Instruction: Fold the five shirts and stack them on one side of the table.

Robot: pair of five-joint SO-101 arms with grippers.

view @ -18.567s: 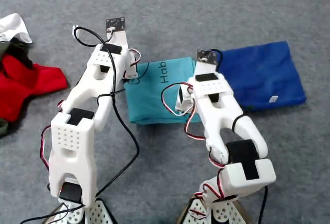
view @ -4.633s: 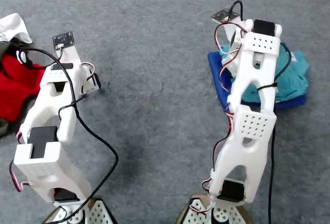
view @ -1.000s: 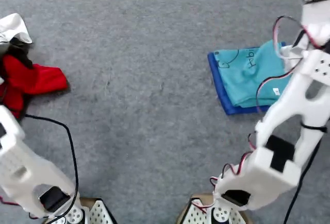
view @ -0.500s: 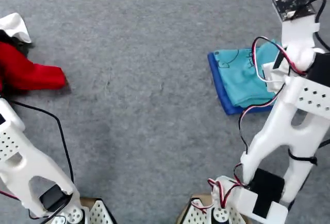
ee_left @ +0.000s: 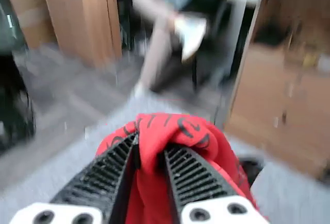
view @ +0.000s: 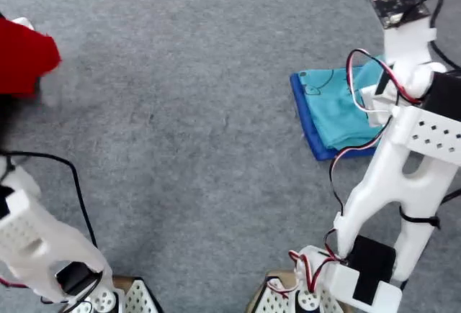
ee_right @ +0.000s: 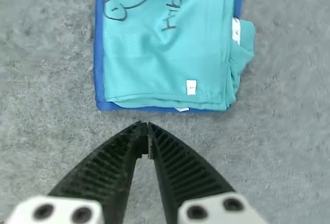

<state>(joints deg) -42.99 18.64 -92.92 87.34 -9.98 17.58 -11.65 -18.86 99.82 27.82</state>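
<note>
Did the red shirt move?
Yes. The red shirt, pinched in the left gripper, shifted toward the table's far left corner, away from the teal shirt.

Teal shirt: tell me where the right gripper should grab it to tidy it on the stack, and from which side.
Grip the rumpled end of the teal shirt, the one away from its printed end. There the cloth bunches and spills past the blue shirt, so the right gripper could likely pinch teal alone. Come from above, from that overhanging side.
</note>
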